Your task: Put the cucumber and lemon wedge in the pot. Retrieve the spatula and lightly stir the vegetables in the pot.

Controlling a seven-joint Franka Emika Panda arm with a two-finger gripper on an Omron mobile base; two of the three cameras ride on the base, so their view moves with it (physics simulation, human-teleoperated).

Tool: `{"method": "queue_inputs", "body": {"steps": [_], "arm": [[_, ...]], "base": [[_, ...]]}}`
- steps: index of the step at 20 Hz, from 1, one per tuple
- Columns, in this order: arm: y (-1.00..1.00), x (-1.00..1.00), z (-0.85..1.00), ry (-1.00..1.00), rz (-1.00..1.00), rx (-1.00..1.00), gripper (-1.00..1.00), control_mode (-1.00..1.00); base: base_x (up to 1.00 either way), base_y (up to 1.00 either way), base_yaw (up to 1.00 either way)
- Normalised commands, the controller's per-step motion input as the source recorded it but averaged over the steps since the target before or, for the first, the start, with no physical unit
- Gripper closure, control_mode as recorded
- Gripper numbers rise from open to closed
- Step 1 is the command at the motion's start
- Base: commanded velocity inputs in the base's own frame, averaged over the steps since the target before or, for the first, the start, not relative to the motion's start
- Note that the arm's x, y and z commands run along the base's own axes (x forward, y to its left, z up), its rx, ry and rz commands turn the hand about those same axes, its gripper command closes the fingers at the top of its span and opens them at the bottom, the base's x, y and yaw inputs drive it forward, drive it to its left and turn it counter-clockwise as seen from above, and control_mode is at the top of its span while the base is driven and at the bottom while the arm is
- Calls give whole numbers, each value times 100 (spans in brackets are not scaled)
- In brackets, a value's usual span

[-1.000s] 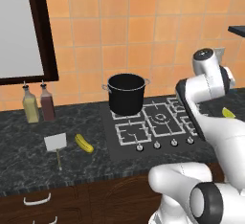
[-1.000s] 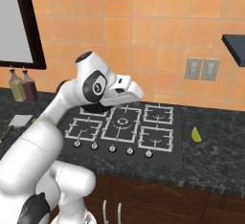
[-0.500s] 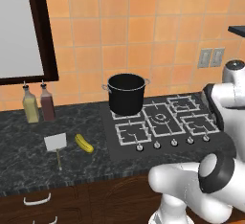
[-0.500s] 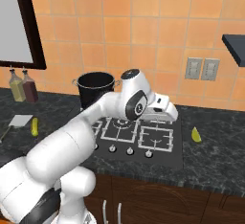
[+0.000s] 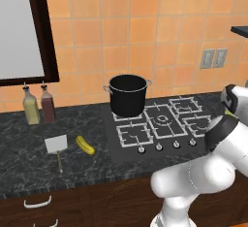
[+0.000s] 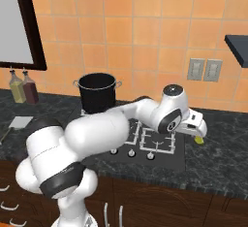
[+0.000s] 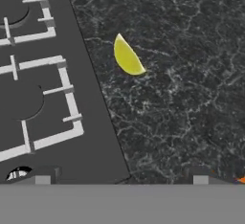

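Pincer (image 6: pixel 200 133) over lemon wedge (image 7: pixel 128 56), jaws wide, empty.
Wedge lies on bench (image 7: pixel 191 98) beside hob; pot (image 5: pixel 128 94) on rear-left burner.

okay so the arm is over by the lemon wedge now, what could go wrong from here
1. The lemon wedge is small and curved, lying flat on the counter; the open gripper could pinch badly and flick it away.
2. It lies close to the stove edge, so a finger could catch there.
3. The pot is tall and stands across the stove, so a loose grip may drop the wedge on the way.
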Motion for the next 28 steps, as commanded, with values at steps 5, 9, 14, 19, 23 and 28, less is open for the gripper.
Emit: {"method": "queue_inputs", "body": {"steps": [5, 9, 14, 19, 23, 28], "arm": [[-55, 59, -43, 9, 0, 0, -100, -100], [-48, 42, -41, 2, 5, 3, -100, -100], [-29, 35, -45, 0, 9, 4, -100, -100], [-35, 30, -16, 0, 8, 3, -100, -100], [-15, 49, -5, 1, 5, 1, -100, -100], [0, 45, -36, 1, 12, 0, -100, -100]], "base": [[0, 0, 0], [0, 0, 0], [0, 0, 0], [0, 0, 0], [0, 0, 0], [0, 0, 0]]}}
